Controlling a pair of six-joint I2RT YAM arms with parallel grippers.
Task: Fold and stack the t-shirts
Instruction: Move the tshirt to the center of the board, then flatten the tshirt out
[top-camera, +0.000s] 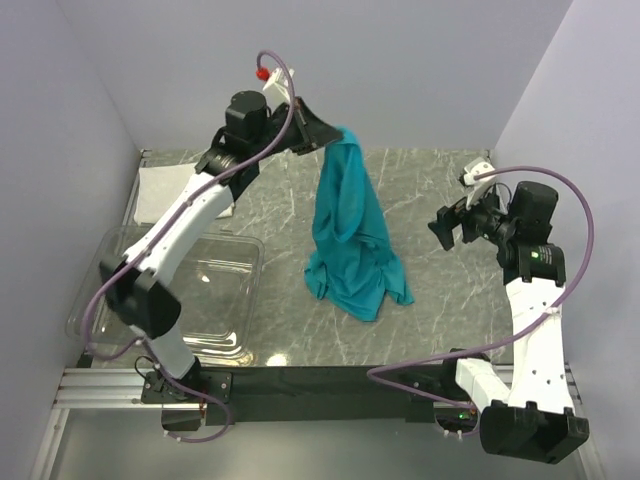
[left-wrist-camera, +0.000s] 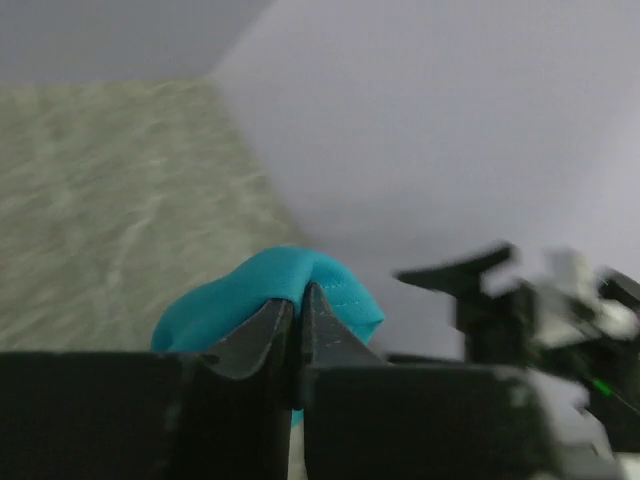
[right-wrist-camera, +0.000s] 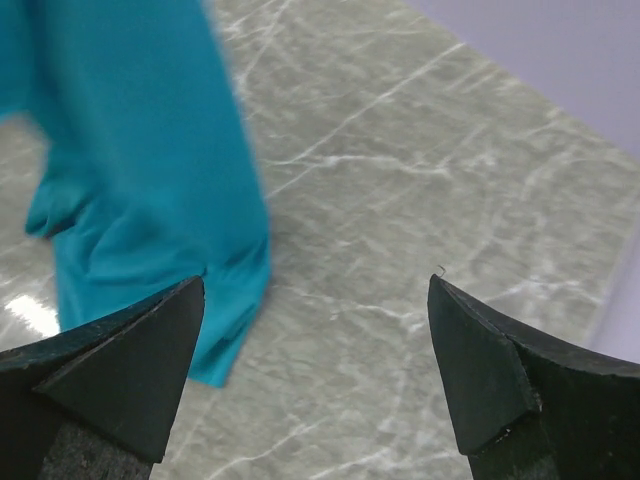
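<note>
left gripper (top-camera: 318, 137) pinches the plain teal-blue cloth t-shirt (top-camera: 350, 235), which hangs over the middle of the grey marble desk (top-camera: 450, 310), lower end bunched on it. right gripper (top-camera: 447, 228) hovers spread near the right edge. folded white cloth t-shirt (top-camera: 160, 190) lies at the far left corner.

**Matt cloth, glossy plastic, veined tabletop**

The teal t-shirt (top-camera: 350, 235) is soft, matt cloth with smooth folds. The white t-shirt (top-camera: 158, 190) at far left is matt cloth too. The table (top-camera: 440, 190) looks marble-veined and faintly glossy. The bin (top-camera: 225, 300) is clear, shiny plastic.
</note>
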